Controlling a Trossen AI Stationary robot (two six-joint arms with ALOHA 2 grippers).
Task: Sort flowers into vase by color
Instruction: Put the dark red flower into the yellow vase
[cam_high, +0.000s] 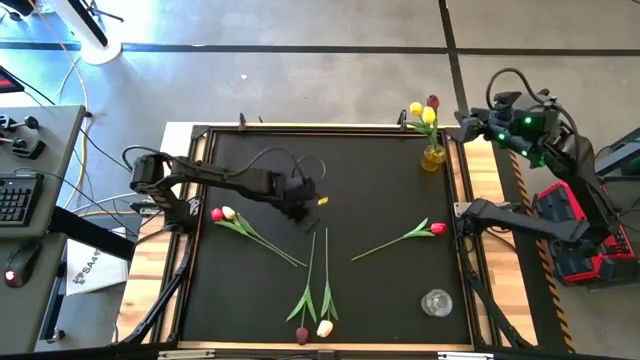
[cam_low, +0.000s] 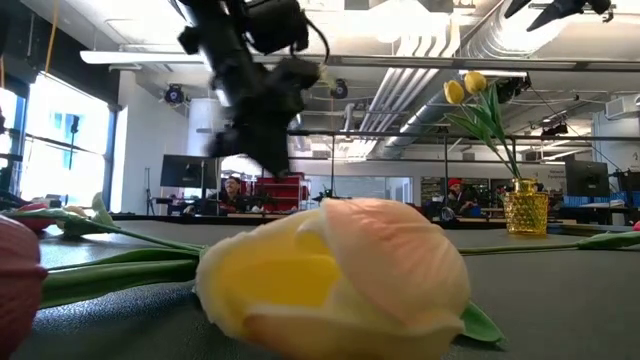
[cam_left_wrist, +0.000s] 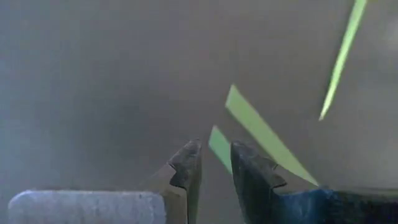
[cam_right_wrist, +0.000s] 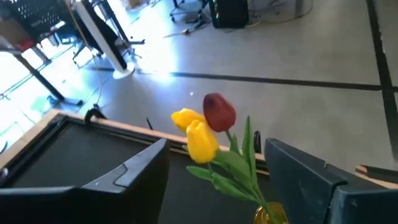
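My left gripper (cam_high: 306, 206) hangs over the middle of the black table (cam_high: 390, 190), holding nothing. My right gripper (cam_right_wrist: 216, 144) stands open, raised near the far right corner above the yellow glass vase (cam_high: 433, 157). That vase holds two yellow tulips (cam_right_wrist: 198, 138) and a maroon one (cam_right_wrist: 219, 112). A red and a white tulip (cam_high: 222, 213) lie on the mat at the left, and a red one (cam_high: 437, 229) at the right. A maroon tulip (cam_high: 302, 335) and a cream one (cam_low: 330, 270) lie by the near edge. My left gripper has green strips of the lying tulips' stems or leaves below its two fingers, which slant down at the table. The green runs on past the fingers (cam_left_wrist: 264, 134).
A clear glass vase (cam_high: 436, 302) stands empty near the table's near right corner. The stems of the lying tulips fan toward the middle of the mat (cam_high: 325, 262). A raised black frame (cam_high: 330, 128) rims the table.
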